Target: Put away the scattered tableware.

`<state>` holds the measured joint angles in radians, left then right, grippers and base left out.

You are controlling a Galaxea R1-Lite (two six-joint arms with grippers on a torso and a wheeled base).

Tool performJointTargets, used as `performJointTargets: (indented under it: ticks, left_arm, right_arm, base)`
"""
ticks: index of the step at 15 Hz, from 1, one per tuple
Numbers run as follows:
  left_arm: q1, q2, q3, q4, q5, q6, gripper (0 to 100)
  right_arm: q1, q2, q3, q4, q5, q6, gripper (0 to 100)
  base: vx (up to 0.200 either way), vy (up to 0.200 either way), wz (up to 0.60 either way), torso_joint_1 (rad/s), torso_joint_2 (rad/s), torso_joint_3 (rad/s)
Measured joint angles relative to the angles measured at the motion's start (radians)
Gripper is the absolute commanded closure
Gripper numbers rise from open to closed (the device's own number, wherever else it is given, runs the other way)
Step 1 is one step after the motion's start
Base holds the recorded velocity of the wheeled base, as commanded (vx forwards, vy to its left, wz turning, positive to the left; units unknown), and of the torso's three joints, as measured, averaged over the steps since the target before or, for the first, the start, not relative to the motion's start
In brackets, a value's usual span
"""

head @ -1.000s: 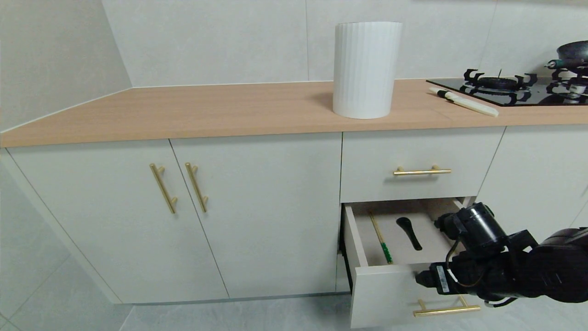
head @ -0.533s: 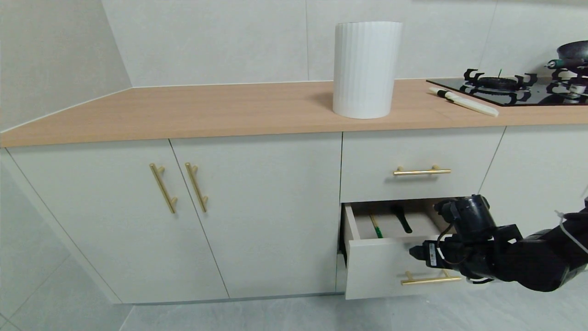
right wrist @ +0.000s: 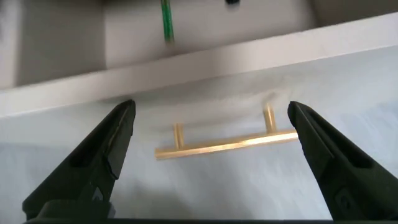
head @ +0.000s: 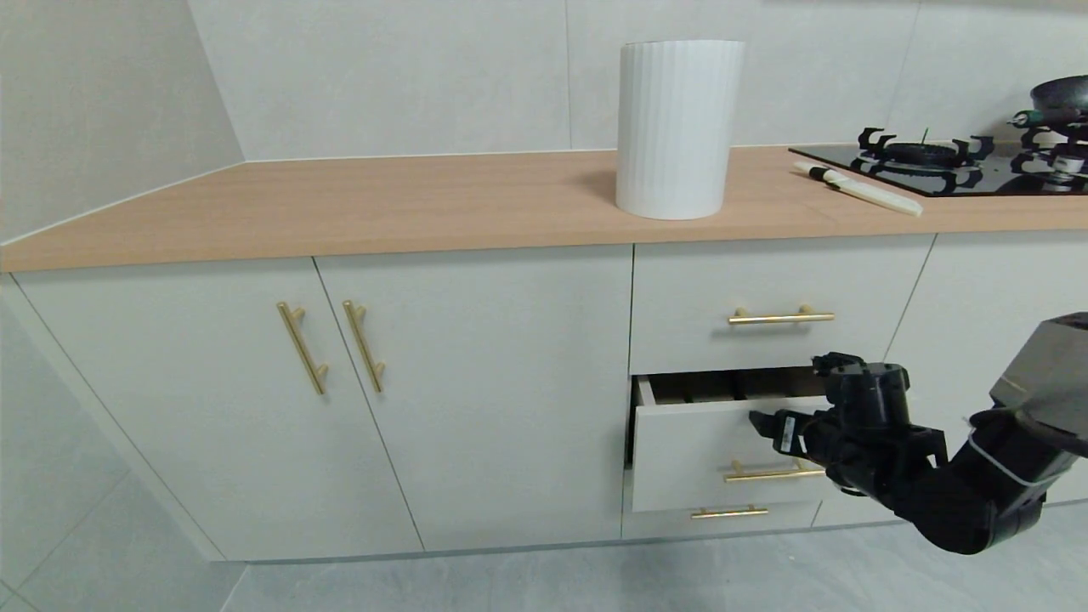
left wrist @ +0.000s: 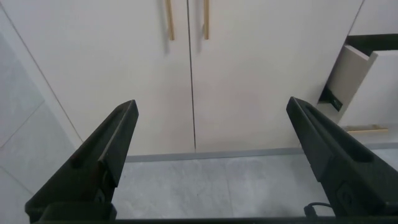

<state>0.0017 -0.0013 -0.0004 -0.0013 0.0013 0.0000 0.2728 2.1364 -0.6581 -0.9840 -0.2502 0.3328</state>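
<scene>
The middle drawer stands open by a narrow slit, its dark inside barely showing. My right gripper is open and sits against the drawer front just above the gold handle. In the right wrist view the open gripper faces the handle, and over the drawer's top edge I see a green chopstick end and a bit of a black spoon. A pale knife lies on the counter by the stove. My left gripper is open, low before the cabinet doors, holding nothing.
A tall white ribbed cylinder stands on the wooden counter. The gas stove with a pan is at the far right. A shut drawer sits above the open one, double doors to its left.
The drawer slid from about half open to almost closed, with my right gripper moving in against its front. The chopsticks and spoon inside passed out of the head view.
</scene>
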Motion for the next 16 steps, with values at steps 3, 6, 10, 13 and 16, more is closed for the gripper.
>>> performJointTargets:
  ticks: [3,6,10,13,16]
  left_arm:
    - [0.0,0.0,0.0,0.0,0.0,0.0,0]
    - [0.0,0.0,0.0,0.0,0.0,0.0,0]
    - [0.0,0.0,0.0,0.0,0.0,0.0,0]
    - [0.0,0.0,0.0,0.0,0.0,0.0,0]
    - [0.0,0.0,0.0,0.0,0.0,0.0,0]
  right_arm:
    - [-0.02,0.072,0.006,-0.101,-0.005,-0.004,0]
    - [-0.03,0.117,-0.016,-0.111,-0.007,0.003,0]
    - [-0.048,0.171,-0.05,-0.207,-0.007,0.007,0]
    - [-0.066,0.228,-0.1,-0.266,-0.021,0.015,0]
    - [-0.079,0.267,-0.151,-0.267,-0.025,0.07,0]
  base:
    - [0.0,0.0,0.0,0.0,0.0,0.0]
    - [0.0,0.0,0.0,0.0,0.0,0.0]
    - [0.0,0.0,0.0,0.0,0.0,0.0]
    - [0.0,0.0,0.0,0.0,0.0,0.0]
    - [0.0,0.0,0.0,0.0,0.0,0.0]
